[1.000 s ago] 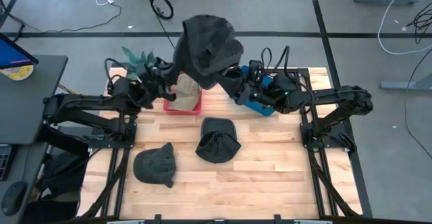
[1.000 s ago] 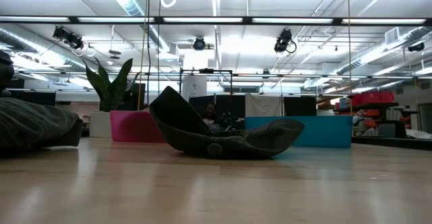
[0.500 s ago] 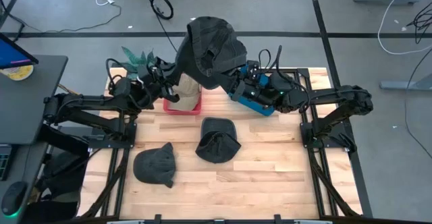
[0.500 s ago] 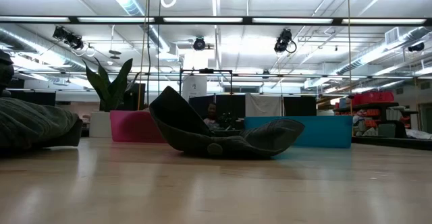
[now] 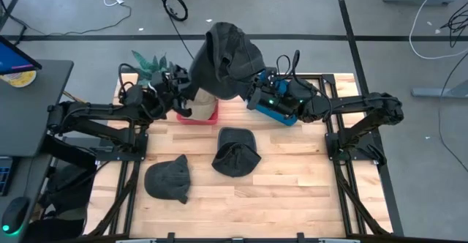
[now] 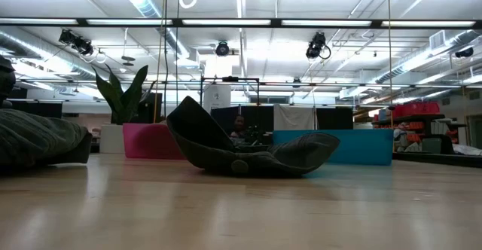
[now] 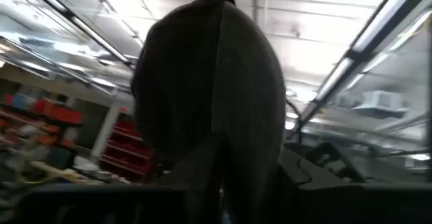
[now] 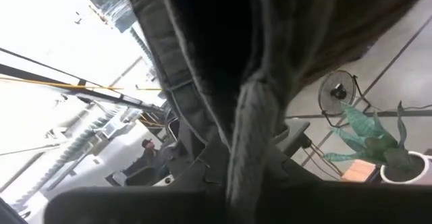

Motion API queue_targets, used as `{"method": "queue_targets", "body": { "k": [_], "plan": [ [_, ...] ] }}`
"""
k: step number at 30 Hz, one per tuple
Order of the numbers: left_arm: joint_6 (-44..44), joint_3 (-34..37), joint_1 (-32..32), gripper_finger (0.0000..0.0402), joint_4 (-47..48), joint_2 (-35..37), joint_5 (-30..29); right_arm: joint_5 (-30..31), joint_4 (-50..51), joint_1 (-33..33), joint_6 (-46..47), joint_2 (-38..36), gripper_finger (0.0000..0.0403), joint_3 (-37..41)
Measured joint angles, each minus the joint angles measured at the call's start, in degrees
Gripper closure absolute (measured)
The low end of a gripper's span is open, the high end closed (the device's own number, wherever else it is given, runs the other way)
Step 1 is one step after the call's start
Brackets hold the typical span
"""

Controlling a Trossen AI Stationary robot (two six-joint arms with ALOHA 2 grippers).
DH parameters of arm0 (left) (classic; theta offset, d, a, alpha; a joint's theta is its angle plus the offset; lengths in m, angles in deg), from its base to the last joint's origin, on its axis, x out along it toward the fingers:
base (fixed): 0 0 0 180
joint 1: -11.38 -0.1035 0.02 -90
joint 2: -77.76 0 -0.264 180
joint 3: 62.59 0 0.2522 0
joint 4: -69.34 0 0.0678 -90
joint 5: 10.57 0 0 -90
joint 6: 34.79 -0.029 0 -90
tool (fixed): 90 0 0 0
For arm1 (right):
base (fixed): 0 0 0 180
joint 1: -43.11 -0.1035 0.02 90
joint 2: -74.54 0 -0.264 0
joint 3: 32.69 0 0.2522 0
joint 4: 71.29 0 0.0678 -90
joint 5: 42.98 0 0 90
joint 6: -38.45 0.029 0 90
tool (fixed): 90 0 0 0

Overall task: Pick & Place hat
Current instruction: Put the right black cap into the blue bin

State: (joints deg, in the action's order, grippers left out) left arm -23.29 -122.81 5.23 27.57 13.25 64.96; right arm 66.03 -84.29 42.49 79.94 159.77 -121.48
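A dark grey hat [image 5: 225,56] hangs high above the table's far middle, between my two grippers. My left gripper [image 5: 184,96] is at its lower left edge, over the pink bin [image 5: 197,113], and in the left wrist view the hat [image 7: 216,96] stands close in front. My right gripper [image 5: 252,91] is shut on its lower right edge, next to the blue bin [image 5: 278,111]. Two more dark hats lie on the table, one in the middle [image 5: 235,152] and one near the left front [image 5: 168,178]. My right gripper pinches a bunched fold of the hat's lower edge [image 8: 251,150] between its two fingers; how many layers, I cannot tell. It comes at the hat from the table's right, slanting upward. The hat stands above and ahead of the fingers, lifted clear of the table and bins.
A potted plant [image 5: 150,62] stands at the far left corner beside the pink bin. In the low view the middle hat [image 6: 248,150] lies open side up, in front of the blue bin [image 6: 354,146]. Bare wood lies toward the near and right edges.
My right gripper has sunk a little and closed on the hat's lower right edge. The held hat has shifted slightly toward the right and drawn narrower. The hats on the table have stayed put.
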Motion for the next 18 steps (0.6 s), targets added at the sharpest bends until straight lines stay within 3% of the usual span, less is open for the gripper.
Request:
{"method": "queue_targets", "body": {
  "k": [5,10,18],
  "plan": [
    [5.2,0.0,0.6,0.0283,-0.3,0.0,3.9,-0.3,-1.7,1.1,-0.3,0.0,0.0386,0.0],
    [5.9,0.0,1.3,0.0259,-0.4,0.0,4.0,-1.4,-6.4,2.2,0.1,-0.2,0.0386,-0.1],
    [5.9,-0.4,1.1,0.0248,-1.1,-0.4,2.7,-2.2,-5.0,2.7,0.4,-0.2,0.0386,-0.1]
  ]
}}
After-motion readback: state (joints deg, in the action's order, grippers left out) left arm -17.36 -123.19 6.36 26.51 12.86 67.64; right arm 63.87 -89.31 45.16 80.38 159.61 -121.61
